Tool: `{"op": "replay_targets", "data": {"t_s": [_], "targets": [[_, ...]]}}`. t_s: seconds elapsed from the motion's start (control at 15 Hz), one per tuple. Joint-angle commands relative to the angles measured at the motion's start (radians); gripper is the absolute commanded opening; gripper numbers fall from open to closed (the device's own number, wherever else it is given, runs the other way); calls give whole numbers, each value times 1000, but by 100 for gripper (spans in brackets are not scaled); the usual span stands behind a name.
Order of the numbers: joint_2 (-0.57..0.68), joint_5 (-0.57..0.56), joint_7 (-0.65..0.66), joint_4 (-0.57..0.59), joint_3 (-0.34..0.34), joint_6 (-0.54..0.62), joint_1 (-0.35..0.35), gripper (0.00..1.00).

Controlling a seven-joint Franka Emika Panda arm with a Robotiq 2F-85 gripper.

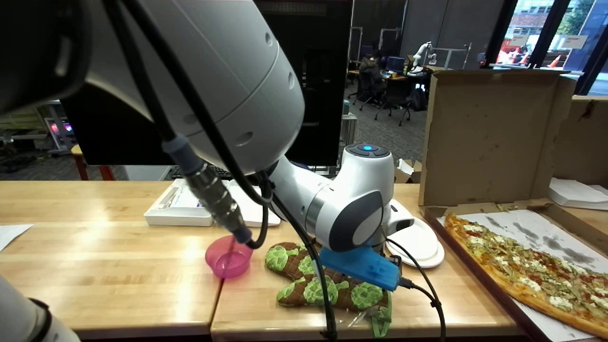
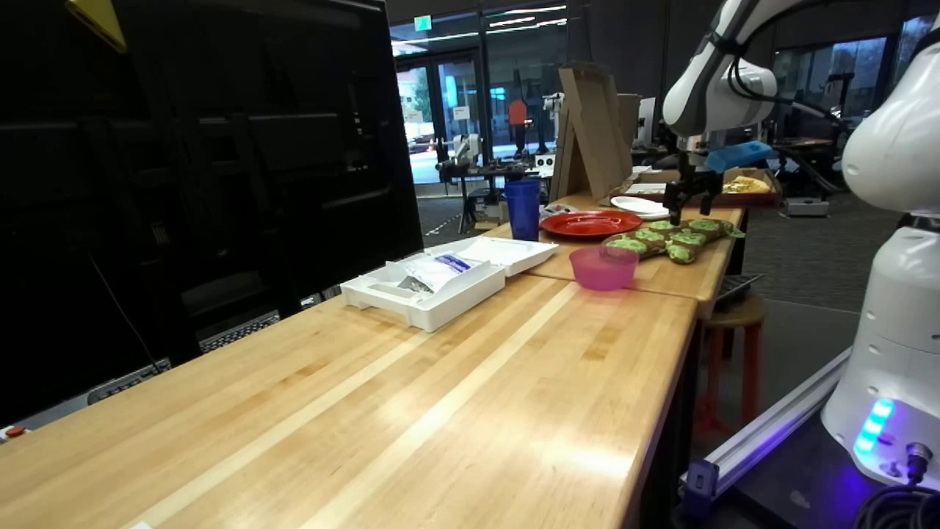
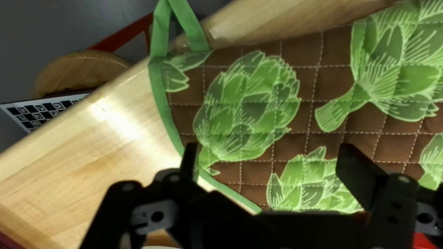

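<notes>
A brown quilted oven mitt with green artichoke print (image 1: 323, 290) lies on the wooden table; it also shows in an exterior view (image 2: 683, 239). In the wrist view the mitt (image 3: 247, 107) fills much of the picture, with its green edging and hanging loop at upper left. My gripper (image 2: 692, 211) points down over the mitt. In the wrist view my gripper (image 3: 268, 150) has its black fingers wide apart, with nothing held between them. The fingertips look a little above the cloth. The arm's wrist and a blue part (image 1: 361, 268) hide the fingers in an exterior view.
A pink bowl (image 2: 604, 268) stands beside the mitt. A red plate (image 2: 591, 224), a blue cup (image 2: 523, 209), white plates (image 1: 420, 247) and an open white box (image 2: 433, 297) are farther back. An open pizza box (image 1: 494, 137) with pizza (image 1: 532, 270) stands at one end. A stool (image 3: 79, 71) is beyond the table edge.
</notes>
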Motion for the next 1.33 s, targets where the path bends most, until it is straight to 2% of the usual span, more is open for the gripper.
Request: {"op": "replay_targets", "data": {"t_s": [0.0,0.73,0.8,1.0,1.27], "targets": [[20,59,-53,38,-8,-47,3,100],[67,132,-108,101,-14,-137,-10,100],[68,135,-115,105,-14,-145,-11,80],[72,134,-126,119,-15,-166,-16,61],[72,133,-140,131,-16,-183,-23,28]]}}
